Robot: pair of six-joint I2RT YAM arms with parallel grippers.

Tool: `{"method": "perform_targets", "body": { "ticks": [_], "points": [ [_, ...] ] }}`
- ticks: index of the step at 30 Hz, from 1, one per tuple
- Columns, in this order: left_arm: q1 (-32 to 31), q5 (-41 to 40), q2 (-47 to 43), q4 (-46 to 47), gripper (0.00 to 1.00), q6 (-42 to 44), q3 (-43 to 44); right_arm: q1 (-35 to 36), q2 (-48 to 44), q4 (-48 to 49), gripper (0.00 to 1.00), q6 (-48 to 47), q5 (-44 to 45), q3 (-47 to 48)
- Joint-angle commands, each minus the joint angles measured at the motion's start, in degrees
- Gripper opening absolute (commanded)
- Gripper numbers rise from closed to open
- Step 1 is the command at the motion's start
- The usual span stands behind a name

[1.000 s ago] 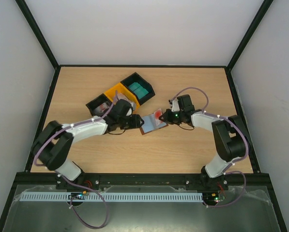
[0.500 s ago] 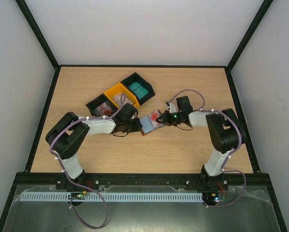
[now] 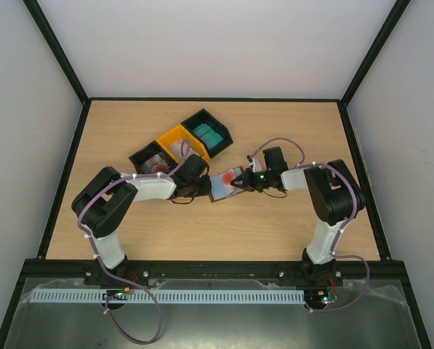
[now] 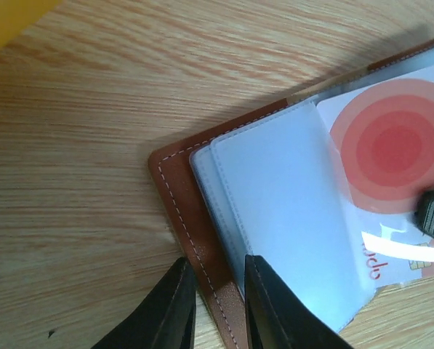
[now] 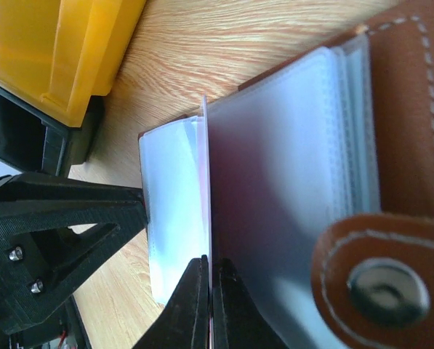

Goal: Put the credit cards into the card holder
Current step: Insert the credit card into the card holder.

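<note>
At frame centre, the right gripper (image 5: 208,287) pinches a white card (image 4: 391,156) edge-on at the card holder's (image 4: 179,193) sleeves (left gripper (image 4: 218,305) closing on its cover).

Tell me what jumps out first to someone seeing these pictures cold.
The two grippers meeting mid-table over the open brown card holder stand out first. The right gripper pinches a white card with red rings edge-on at the clear sleeves, and the left gripper straddles the holder's stitched edge. Behind them, toward the left, sits a row of black and yellow bins.
</note>
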Motion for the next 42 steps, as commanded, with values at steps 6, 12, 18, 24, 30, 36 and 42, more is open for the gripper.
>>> {"method": "perform_targets", "body": {
  "ticks": [6, 12, 18, 24, 30, 36, 42],
  "points": [
    [-0.2, -1.1, 3.2, -3.6, 0.2, 1.1, 0.6, 1.3, 2.2, 2.0, 0.02, 0.3, -1.6, -1.1],
    [-0.2, -0.9, 3.4, -3.3, 0.19, 1.0, 0.6, 2.0, 3.0, 4.5, 0.02, 3.3, -1.0, -2.4],
    [-0.2, -0.7, 3.3, -3.2, 0.18, 0.7, 0.4, 3.9, 2.8, 7.9, 0.05, 6.1, 1.4, -3.8],
    [-0.2, -0.4, 2.9, -3.2, 0.18, 0.7, 0.1, 6.0, -1.9, 6.8, 0.26, 8.4, 8.1, -4.5],
    [-0.2, 1.8, 2.0, -2.7, 0.18, 1.0, 0.0, 9.0, -6.9, -0.6, 0.51, 6.9, 17.6, -3.3],
    [-0.2, 3.9, 1.8, -1.4, 0.18, 1.7, -0.3, 15.6, -7.5, -5.2, 0.56, 6.6, 28.3, -1.5],
    [-0.2, 4.2, 1.9, -0.1, 0.17, 1.5, -1.6, 18.7, -5.4, -9.6, 0.54, 4.0, 36.2, 2.6]
  ]
}}
